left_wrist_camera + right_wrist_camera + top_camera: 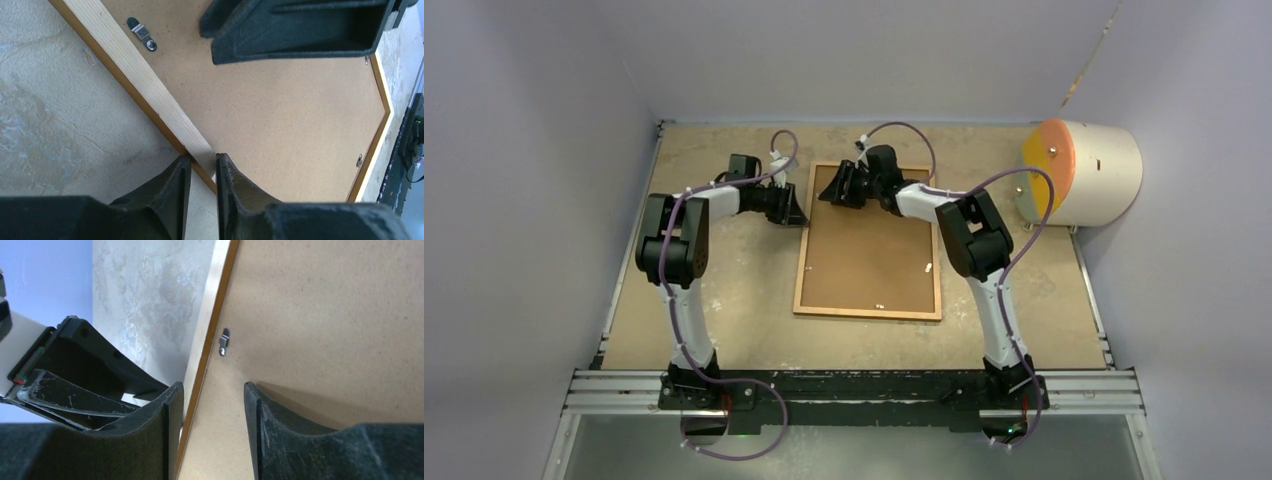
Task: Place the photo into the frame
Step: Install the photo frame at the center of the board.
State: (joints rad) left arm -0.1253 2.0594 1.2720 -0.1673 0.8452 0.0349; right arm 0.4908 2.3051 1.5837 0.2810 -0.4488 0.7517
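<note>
The frame [864,313] lies face down on the table, and a brown backing board [869,250] fills it. The photo shows in no view. My left gripper [796,210] is at the frame's left edge near the far corner. In the left wrist view its fingers [201,159] stand close together on either side of the pale wooden rail [147,82], with both tips touching it. My right gripper [832,190] hangs over the far end of the board. Its jaws [212,386] are wide apart, and only the board and the rail [207,315] lie under them.
Small metal turn clips [141,33] [224,342] sit along the inside of the rail. A white drum with an orange face [1084,170] lies at the back right. Grey walls close in the table on the left, right and far sides.
</note>
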